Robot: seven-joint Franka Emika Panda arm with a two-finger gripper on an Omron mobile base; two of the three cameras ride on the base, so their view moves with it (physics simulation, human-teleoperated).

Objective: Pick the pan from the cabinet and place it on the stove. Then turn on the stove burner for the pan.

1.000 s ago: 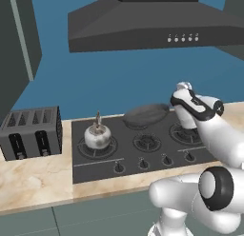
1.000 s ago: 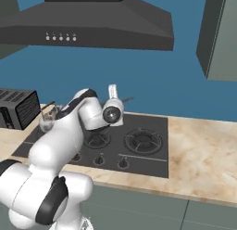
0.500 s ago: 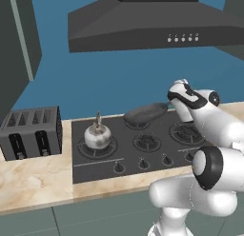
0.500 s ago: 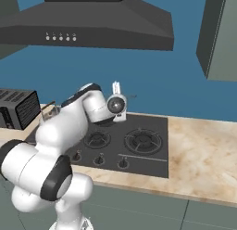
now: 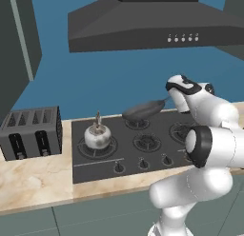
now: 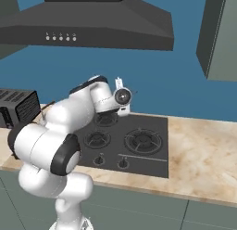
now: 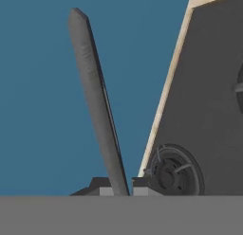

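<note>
Three cameras give me this moment over the stove (image 5: 143, 149). From my left base view the pan (image 5: 142, 110) hangs tilted above the far middle burner (image 5: 138, 123), its handle running right into the gripper (image 5: 167, 100); the kettle (image 5: 97, 136) sits on the left burner (image 5: 97, 147), and a dark toaster (image 5: 32, 132) stands on the marble counter (image 5: 38, 185) just left of the cooktop. The range hood (image 5: 157, 28) spreads overhead, with a row of small pale buttons on its front; I can read no lettering on it, nor on the stove's knobs (image 5: 143, 163). My right base view adds what the left lacks: bare counter to the right of the cooktop and a grey-green wall cabinet (image 6: 221, 36) at upper right, while the arm covers most of the pan there. The hand view shows the pan's handle against the blue wall (image 7: 38, 87), rising from between the fingertips (image 7: 140, 182), which are closed tight on it, with one burner ring just beside them
</note>
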